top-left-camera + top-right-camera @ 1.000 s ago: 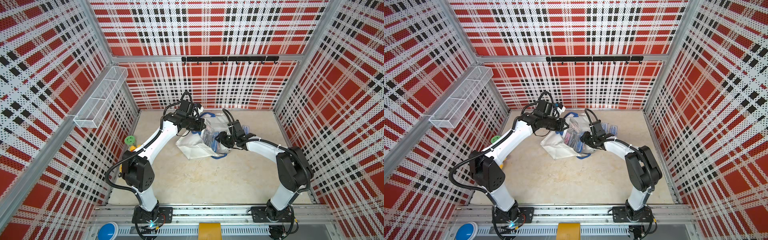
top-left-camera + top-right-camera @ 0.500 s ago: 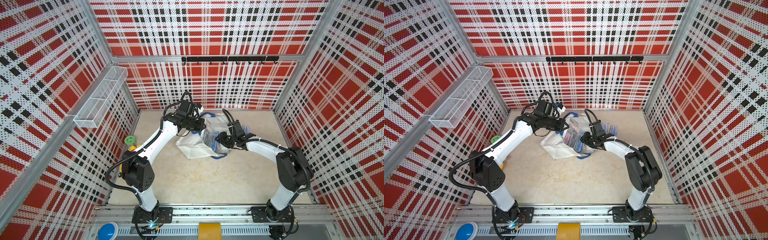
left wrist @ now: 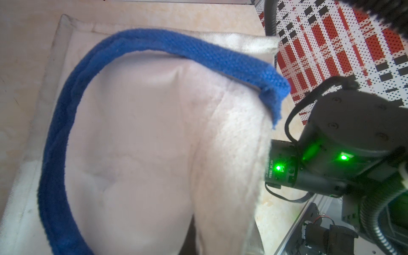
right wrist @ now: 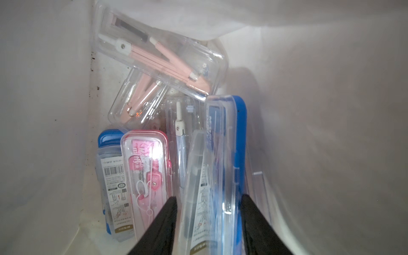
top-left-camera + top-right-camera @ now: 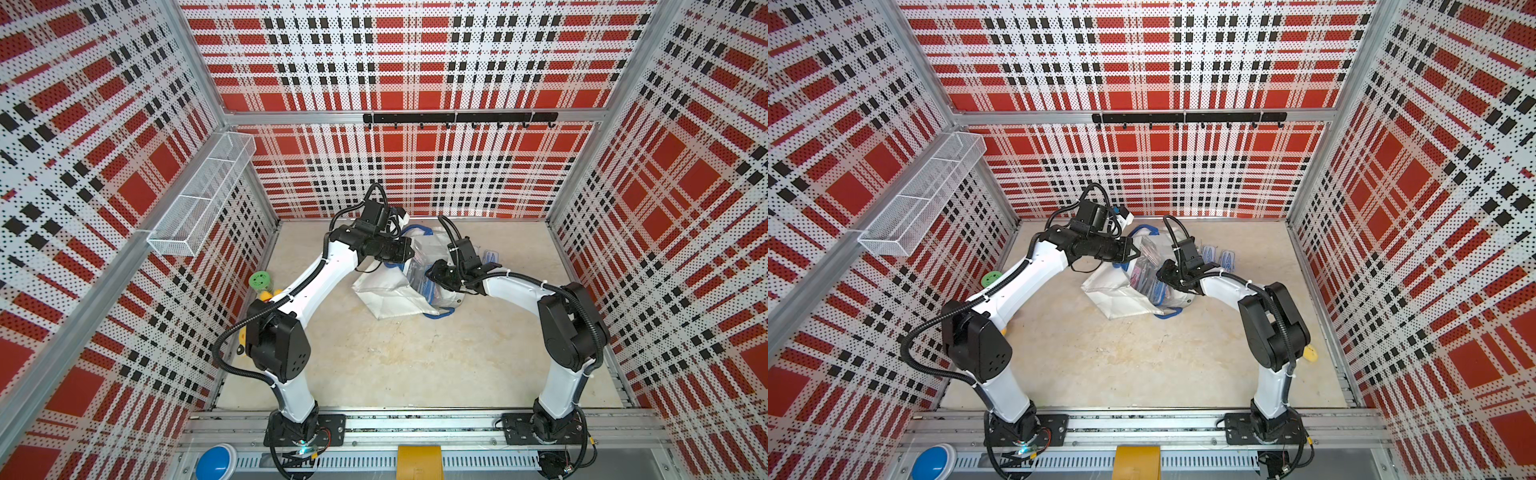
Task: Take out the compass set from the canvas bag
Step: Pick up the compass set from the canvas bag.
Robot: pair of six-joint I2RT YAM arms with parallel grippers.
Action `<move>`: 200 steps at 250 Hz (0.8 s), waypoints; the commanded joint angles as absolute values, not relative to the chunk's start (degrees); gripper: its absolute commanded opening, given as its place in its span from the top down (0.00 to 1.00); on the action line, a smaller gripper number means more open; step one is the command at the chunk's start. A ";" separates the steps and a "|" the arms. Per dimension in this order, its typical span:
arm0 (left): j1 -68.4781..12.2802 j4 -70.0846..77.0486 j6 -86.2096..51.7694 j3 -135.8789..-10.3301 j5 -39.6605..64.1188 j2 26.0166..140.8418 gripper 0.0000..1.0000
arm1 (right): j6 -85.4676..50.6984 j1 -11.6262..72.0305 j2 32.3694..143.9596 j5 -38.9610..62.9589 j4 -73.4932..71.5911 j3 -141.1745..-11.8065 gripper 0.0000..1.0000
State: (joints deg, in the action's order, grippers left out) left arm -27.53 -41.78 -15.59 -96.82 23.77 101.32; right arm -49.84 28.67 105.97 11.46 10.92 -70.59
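While the pale bench [image 5: 395, 365] lies broad between the two bases, the left arm [image 5: 316, 282] stands up from the front rail, bends at its black elbow and slants toward the back wall, wrist turned level toward the middle. The right arm [image 5: 519, 289] takes the matching shape: upright from its base, elbow high, forearm stretched inward and dipping down.

Between them the canvas bag [image 5: 386, 293] slumps on its side on the bench near the back wall, mouth turned toward the right arm. In the left wrist view a blue strap [image 3: 66, 132] loops over its white cloth.

The left tool [image 5: 1128, 250] is clenched at the raised upper rim of the bag's mouth. Its tips are hidden against the cloth, so I cannot tell whether fabric is pinched between them.

The right tool [image 4: 208, 197] is inside the bag, its fingers [image 4: 163, 225] parted on either side of a compass set [image 4: 212, 167]. This is a clear-lidded case with a blue back, standing on edge within the bag. One finger lies against the blue edge, the other stands off from the clear edge, with another clear case between.

Deeper in lie a pink case [image 4: 145, 172] and two clear cases [image 4: 163, 57] holding pale pink compasses, stacked crosswise. Two small blue cases [image 5: 1227, 258] lie on the bench just behind the right forearm.
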 commanded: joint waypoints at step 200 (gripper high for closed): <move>-28.93 -39.68 -15.56 -100.22 27.82 102.32 1.00 | -55.83 30.74 113.21 16.87 6.68 -72.77 0.70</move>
